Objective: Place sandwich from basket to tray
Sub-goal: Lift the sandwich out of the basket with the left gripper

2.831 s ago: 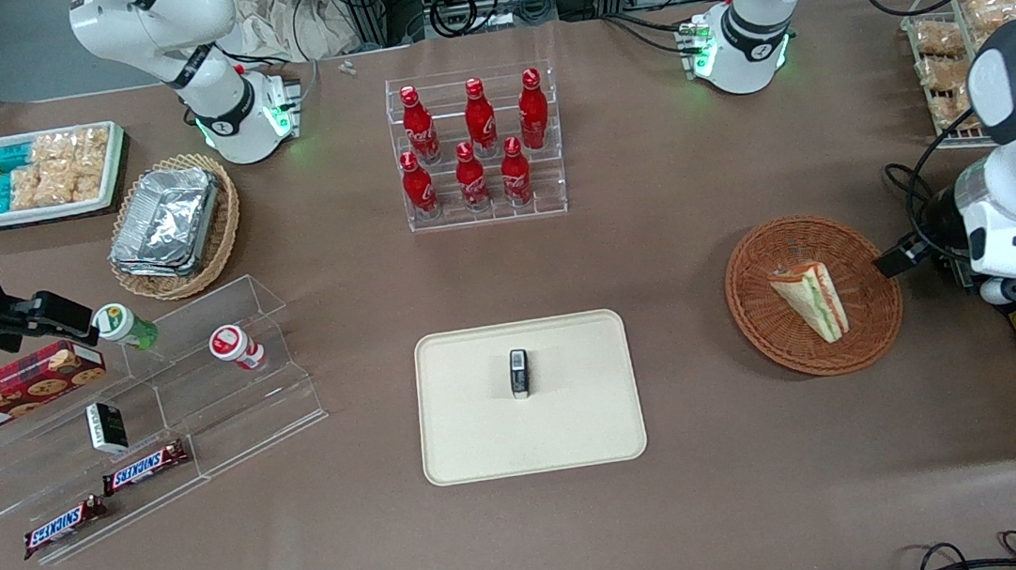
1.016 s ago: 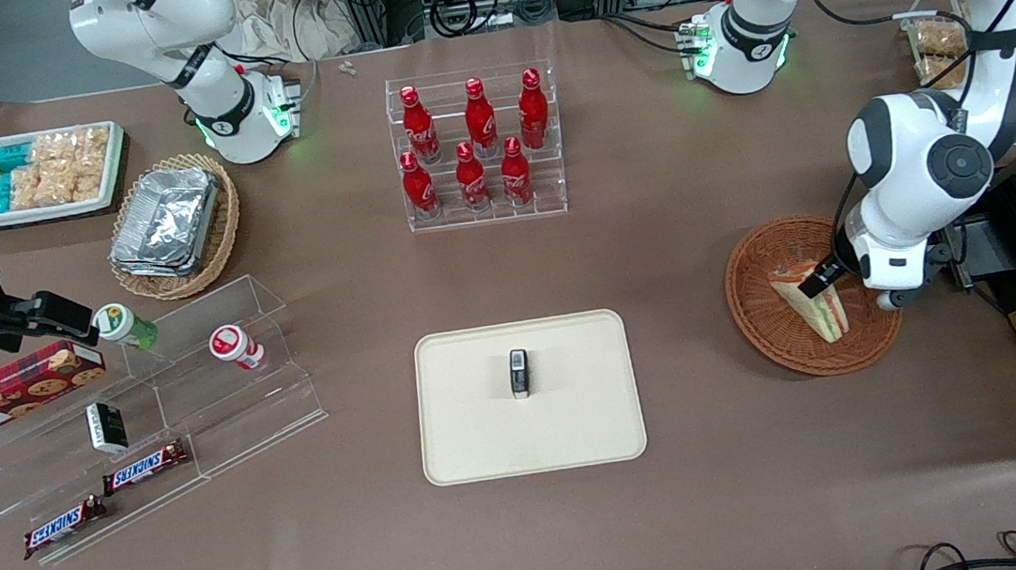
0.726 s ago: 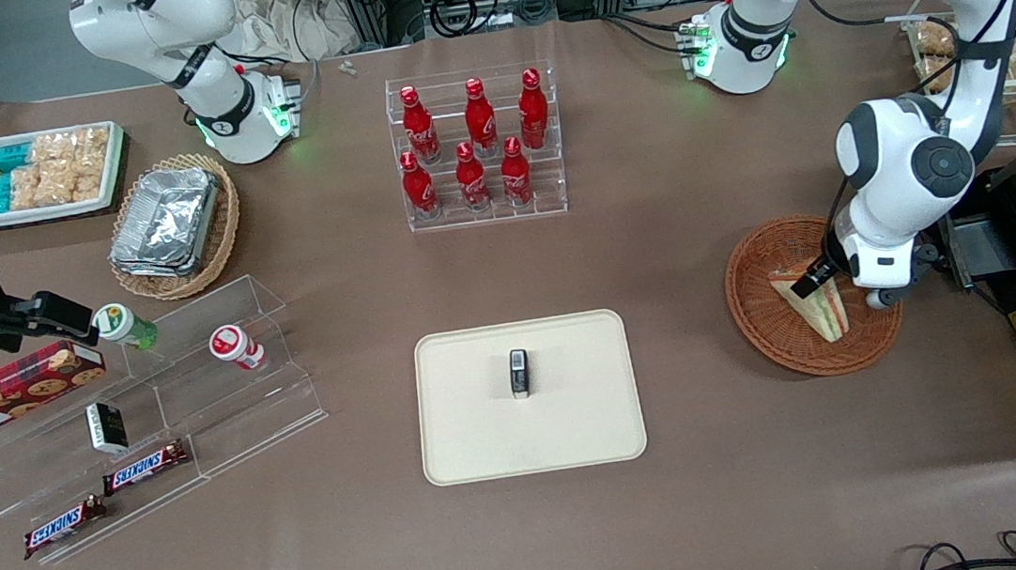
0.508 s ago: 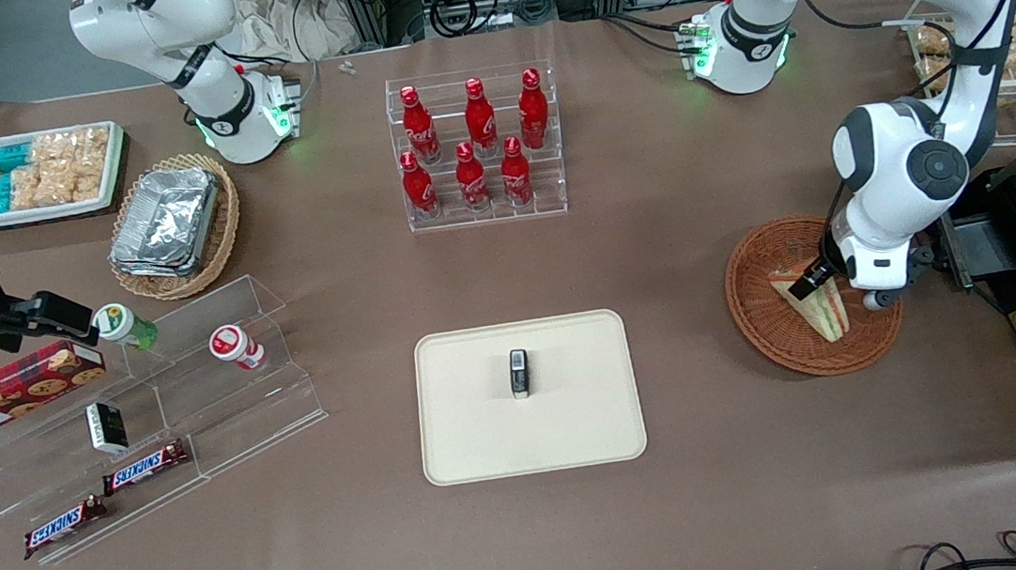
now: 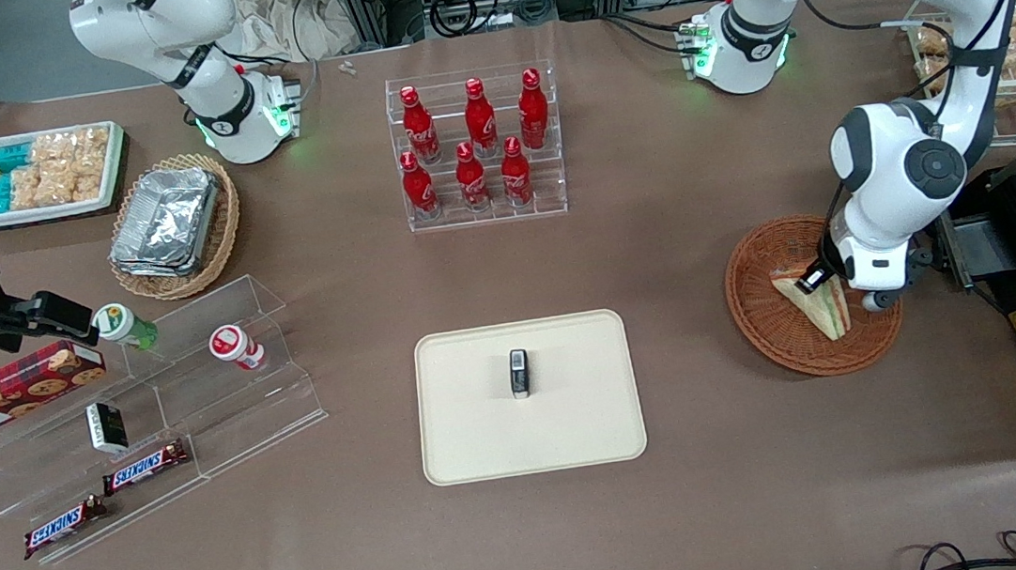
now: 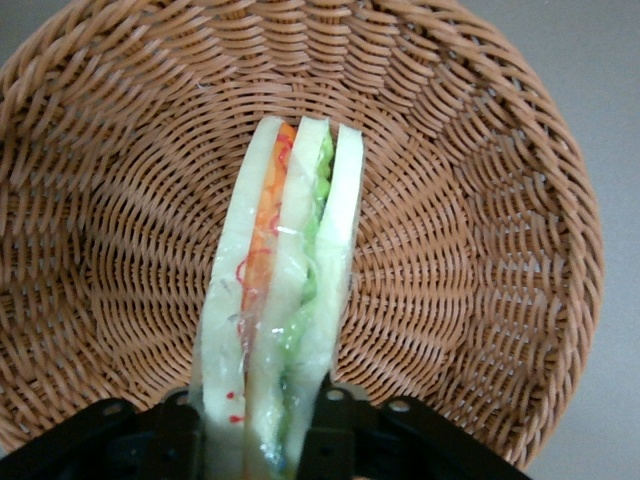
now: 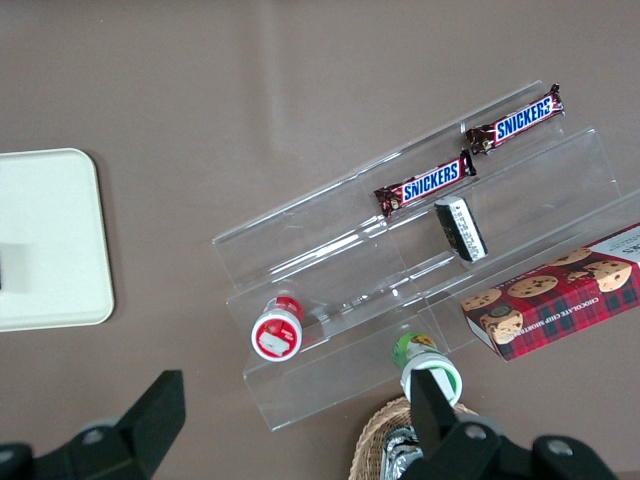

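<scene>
The gripper (image 5: 817, 281) has its two fingers (image 6: 325, 440) pressed against the one sandwich (image 5: 814, 300) – standing on edge (three bread layers show) in the single reddish basket (image 5: 759, 296), right of frame; one tray (image 5: 580, 428) at centre carries a small dark object (image 5: 519, 373)

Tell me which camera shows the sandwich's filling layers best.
The left wrist view: the sandwich fills it edge-on between the fingers of the gripper, in the basket. The front view shows it small, partly hidden; the right wrist view misses it.
</scene>
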